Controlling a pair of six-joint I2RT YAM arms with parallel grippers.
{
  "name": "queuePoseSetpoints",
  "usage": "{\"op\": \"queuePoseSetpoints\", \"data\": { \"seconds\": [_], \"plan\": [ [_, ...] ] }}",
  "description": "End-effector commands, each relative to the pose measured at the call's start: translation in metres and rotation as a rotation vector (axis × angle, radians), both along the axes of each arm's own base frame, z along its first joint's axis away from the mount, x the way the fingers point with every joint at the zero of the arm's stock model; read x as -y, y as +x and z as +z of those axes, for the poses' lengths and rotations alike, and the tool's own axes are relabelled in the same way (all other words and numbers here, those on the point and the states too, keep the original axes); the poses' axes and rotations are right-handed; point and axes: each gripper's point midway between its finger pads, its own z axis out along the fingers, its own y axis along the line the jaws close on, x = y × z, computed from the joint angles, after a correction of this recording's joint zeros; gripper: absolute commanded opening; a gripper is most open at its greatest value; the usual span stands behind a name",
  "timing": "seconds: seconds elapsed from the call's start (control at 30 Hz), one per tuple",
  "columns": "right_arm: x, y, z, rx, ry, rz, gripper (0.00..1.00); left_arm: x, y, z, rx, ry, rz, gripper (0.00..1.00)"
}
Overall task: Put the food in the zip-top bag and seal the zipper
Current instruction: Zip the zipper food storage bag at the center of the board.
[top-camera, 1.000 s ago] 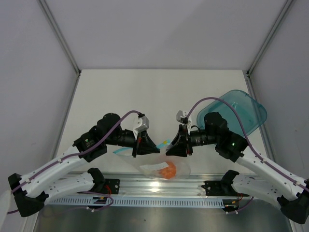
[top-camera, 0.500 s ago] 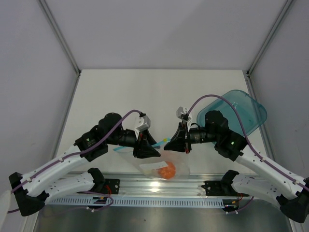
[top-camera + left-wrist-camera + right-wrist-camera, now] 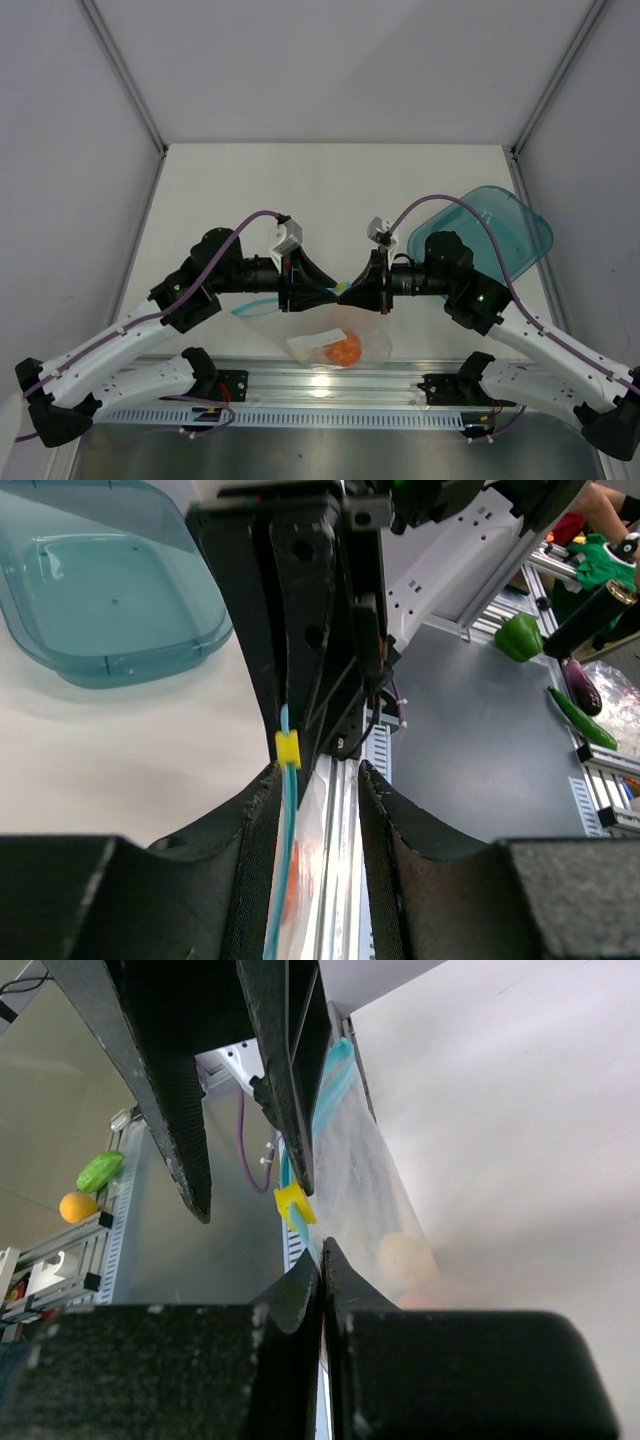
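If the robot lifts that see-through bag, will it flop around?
Probably floppy: the zip-top bag sags and crinkles below the zipper strip the right gripper pinches. The orange food sits at its low end, so it would likely hang bottom-heavy and swing.

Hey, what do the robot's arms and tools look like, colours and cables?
The left arm and right arm have white links with black joints and wrists. A purple cable runs along each. A red light glows on the right arm. The left tool and right tool have black tapered fingers.
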Motion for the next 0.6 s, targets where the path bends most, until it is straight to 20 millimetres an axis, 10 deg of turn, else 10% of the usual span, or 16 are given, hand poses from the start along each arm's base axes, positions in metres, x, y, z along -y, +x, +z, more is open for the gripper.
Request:
{"op": "queuePoseSetpoints", "data": {
  "seconds": [0.0,0.27,0.57],
  "plan": [
    [-0.004,-0.002,0.014,0.032,0.056,0.005,0.00,0.007,0.005,0.031,0.034,-0.077,0.010,0.39],
    [-0.005,-0.003,0.019,0.040,0.061,0.010,0.00,0.011,0.009,0.024,0.024,-0.057,0.013,0.38],
    [-0.004,0.001,0.024,0.027,0.085,-0.025,0.00,0.009,0.010,0.015,0.015,-0.030,0.029,0.03]
  ]
}}
